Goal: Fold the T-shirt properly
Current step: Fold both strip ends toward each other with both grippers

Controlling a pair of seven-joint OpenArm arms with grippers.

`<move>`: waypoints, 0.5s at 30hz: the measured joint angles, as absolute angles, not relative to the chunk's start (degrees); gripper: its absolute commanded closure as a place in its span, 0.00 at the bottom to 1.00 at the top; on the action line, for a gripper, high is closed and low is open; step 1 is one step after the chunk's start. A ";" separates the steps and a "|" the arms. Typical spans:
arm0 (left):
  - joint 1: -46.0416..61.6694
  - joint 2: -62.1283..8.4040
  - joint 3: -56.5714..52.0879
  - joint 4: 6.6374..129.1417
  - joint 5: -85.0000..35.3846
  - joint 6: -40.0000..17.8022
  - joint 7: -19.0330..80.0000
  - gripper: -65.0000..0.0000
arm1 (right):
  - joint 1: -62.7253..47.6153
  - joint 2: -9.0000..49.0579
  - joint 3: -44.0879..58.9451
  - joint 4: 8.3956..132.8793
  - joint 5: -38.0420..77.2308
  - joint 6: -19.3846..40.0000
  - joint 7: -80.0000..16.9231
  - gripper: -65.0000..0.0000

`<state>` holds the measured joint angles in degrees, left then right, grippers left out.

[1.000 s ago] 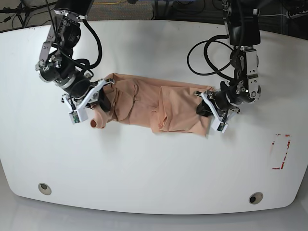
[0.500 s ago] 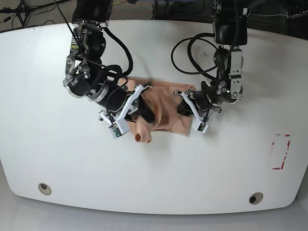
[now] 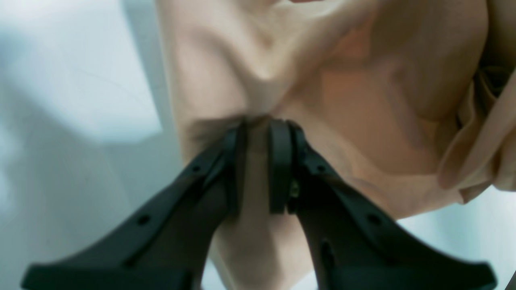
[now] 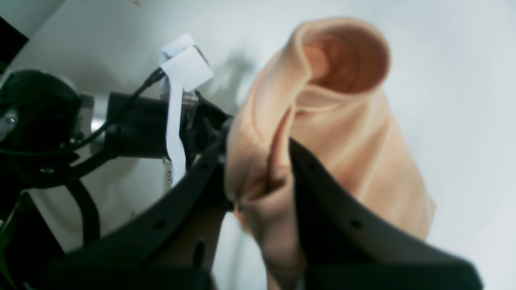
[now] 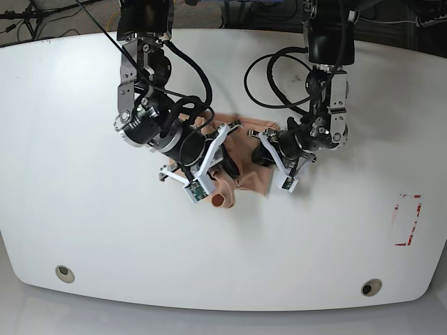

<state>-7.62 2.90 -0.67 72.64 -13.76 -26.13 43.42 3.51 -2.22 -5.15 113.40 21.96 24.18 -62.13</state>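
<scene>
The peach T-shirt (image 5: 248,174) lies bunched into a narrow bundle at mid-table, between my two arms. My right gripper (image 5: 219,159), on the base view's left, is shut on one end of it. In the right wrist view the cloth (image 4: 322,133) fills the gap between the black fingers (image 4: 258,177), and a rolled sleeve opening (image 4: 346,56) hangs beyond them. My left gripper (image 5: 269,155), on the base view's right, is shut on the other end. The left wrist view shows its pads (image 3: 258,125) pinching a fold of the T-shirt (image 3: 363,100).
The white table (image 5: 105,230) has a red-marked rectangle (image 5: 407,220) at its right side and two round holes (image 5: 64,273) (image 5: 371,287) near the front edge. Black cables (image 5: 276,77) loop behind the arms. The left arm's body (image 4: 121,125) shows close by in the right wrist view.
Both arms have swung toward each other with the cloth held. The T-shirt, spread wide a second ago, is now gathered into a short bundle, and a sleeve tube hangs at its front.
</scene>
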 measured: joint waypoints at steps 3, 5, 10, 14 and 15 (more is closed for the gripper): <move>-7.62 2.90 -0.67 72.64 -13.91 -26.13 43.44 0.86 | 3.51 -2.24 -6.31 113.40 20.38 24.18 -61.95 0.84; -7.62 2.90 -0.67 72.64 -13.93 -26.13 43.44 0.86 | 3.51 -2.22 -7.03 113.40 19.42 24.18 -61.93 0.71; -7.62 3.01 -0.67 72.64 -13.96 -26.13 43.55 0.84 | 3.53 -2.09 -9.69 113.40 18.22 24.10 -61.93 0.36; -7.64 3.07 -0.64 72.64 -14.00 -26.13 43.83 0.75 | 3.53 -2.39 -12.40 113.01 18.26 24.01 -61.52 0.15; -7.64 3.14 -0.60 72.64 -14.11 -26.15 43.83 0.72 | 3.55 -2.48 -12.75 112.75 18.31 23.97 -61.47 0.14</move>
<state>-7.64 3.14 -0.60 72.64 -14.11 -26.15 43.83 3.55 -2.48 -12.75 112.75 18.31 23.97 -61.47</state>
